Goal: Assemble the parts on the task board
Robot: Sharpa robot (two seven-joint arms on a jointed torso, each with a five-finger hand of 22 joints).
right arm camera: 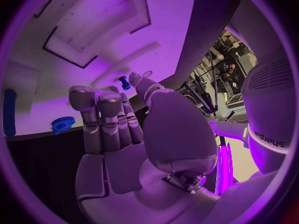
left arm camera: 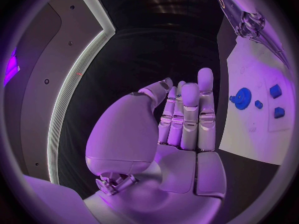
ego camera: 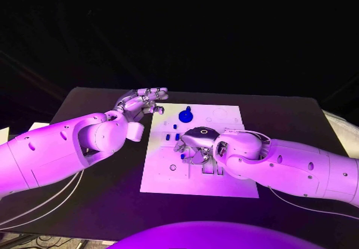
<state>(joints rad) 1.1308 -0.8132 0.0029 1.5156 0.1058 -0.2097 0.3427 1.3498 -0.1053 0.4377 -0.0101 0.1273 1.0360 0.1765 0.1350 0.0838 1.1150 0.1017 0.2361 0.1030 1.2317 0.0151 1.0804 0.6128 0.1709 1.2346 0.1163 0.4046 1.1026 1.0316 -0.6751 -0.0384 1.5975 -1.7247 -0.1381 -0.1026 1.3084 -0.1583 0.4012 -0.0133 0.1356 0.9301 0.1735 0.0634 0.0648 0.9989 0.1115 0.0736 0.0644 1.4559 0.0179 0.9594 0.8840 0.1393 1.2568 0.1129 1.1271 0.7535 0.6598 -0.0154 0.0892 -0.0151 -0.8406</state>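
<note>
The white task board (ego camera: 196,179) is laid in the middle of the black table (ego camera: 90,207). The left hand (ego camera: 142,102) is held above the table just beside the board's far left corner, its fingers (left arm camera: 190,114) stretched out side by side, nothing gripped. The right hand (ego camera: 198,144) is lowered over the middle of the board; in the right wrist view its fingers (right arm camera: 102,119) are seen extended together, and a small blue peg (right arm camera: 125,83) is seen just at the thumb tip, but whether it is pinched cannot be told. A blue gear (ego camera: 185,115) is seen on the far part of the board, between the two hands. Small blue blocks (ego camera: 172,137) are seen on the board just left of the right hand. In the right wrist view a long blue bar (right arm camera: 9,112) is seen near the gear.
</note>
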